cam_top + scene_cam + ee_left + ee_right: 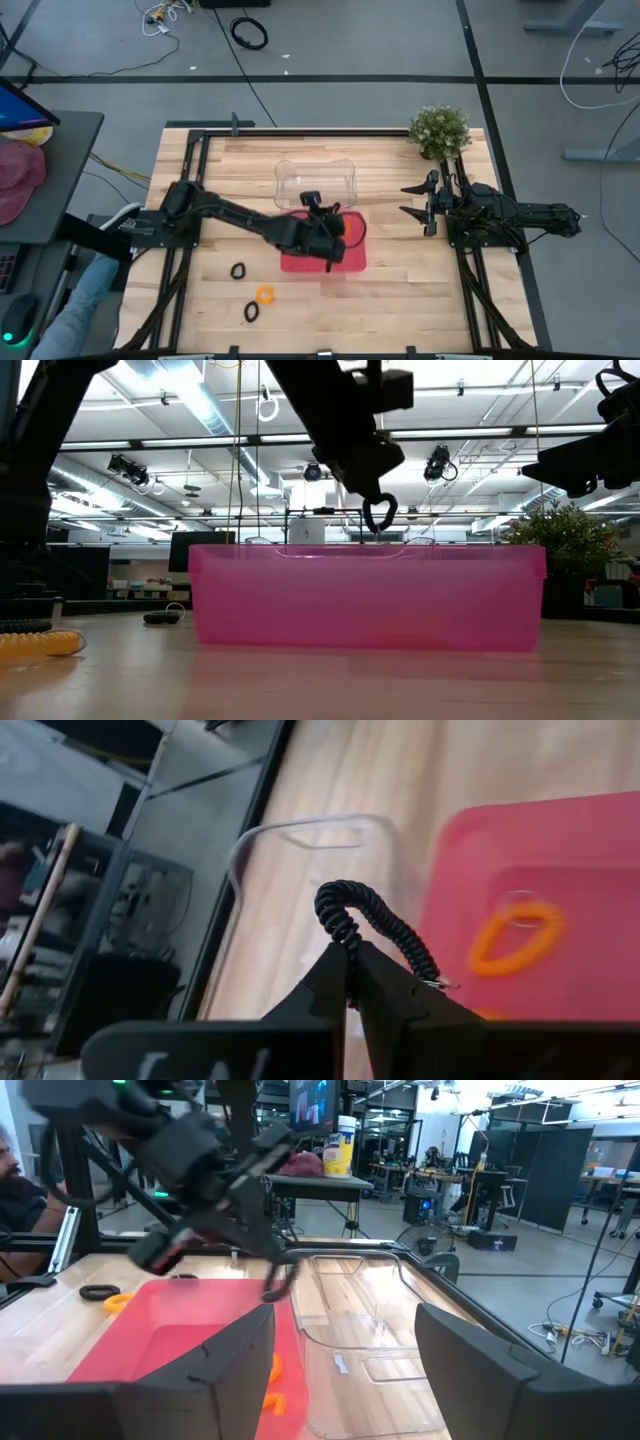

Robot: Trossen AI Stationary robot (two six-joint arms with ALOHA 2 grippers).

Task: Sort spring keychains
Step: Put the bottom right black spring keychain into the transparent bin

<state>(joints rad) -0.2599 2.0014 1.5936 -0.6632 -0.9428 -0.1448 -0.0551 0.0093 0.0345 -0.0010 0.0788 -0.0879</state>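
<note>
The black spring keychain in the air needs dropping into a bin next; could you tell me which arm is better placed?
Left. Its end effector already grips the black keychain over the bins; the right arm waits apart, holding nothing.

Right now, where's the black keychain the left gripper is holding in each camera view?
High view: black keychain at picture centre, over the red tray.
Low view: dangles above the tray's wall.
Left wrist view: centre, pinched by the left gripper.
Right wrist view: left of centre.
Shared landmark: the red tray.
</note>
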